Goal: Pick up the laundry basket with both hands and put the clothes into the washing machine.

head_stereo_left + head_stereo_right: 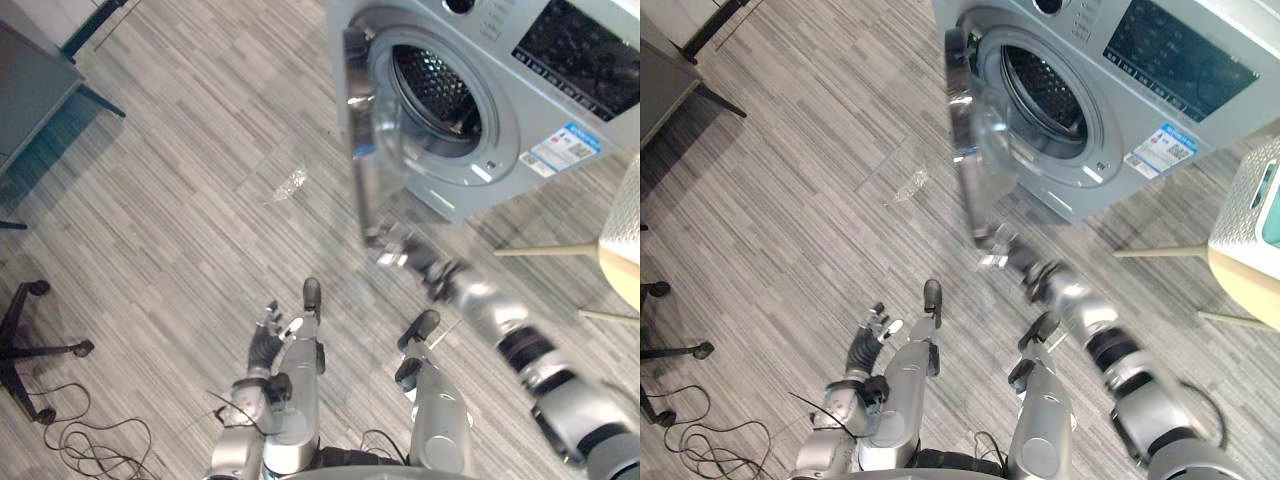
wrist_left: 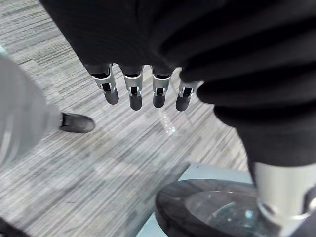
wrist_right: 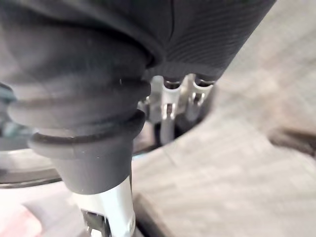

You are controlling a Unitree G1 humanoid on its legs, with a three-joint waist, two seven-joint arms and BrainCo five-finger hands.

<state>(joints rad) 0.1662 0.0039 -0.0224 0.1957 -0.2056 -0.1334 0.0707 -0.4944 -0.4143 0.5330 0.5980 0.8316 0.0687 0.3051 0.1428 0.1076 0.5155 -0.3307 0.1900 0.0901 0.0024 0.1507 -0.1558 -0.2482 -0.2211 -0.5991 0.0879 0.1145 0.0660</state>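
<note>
The silver washing machine [image 1: 520, 90] stands at the upper right. Its round door [image 1: 362, 130] is swung wide open, baring the empty dark drum [image 1: 440, 95]. My right hand [image 1: 400, 250] reaches up to the door's lower edge, and its straight fingers [image 3: 170, 106] lie against the rim. My left hand [image 1: 268, 340] hangs low by my side over the floor with its fingers [image 2: 133, 94] relaxed and holding nothing. The white perforated laundry basket [image 1: 1250, 210] sits at the far right edge, apart from both hands, with something teal inside.
The basket rests on a beige stand with wooden legs [image 1: 545, 250]. A dark table [image 1: 30, 90] fills the upper left corner. A black chair base [image 1: 30, 350] stands at the left edge. A clear plastic scrap [image 1: 288, 185] lies on the floor before the machine.
</note>
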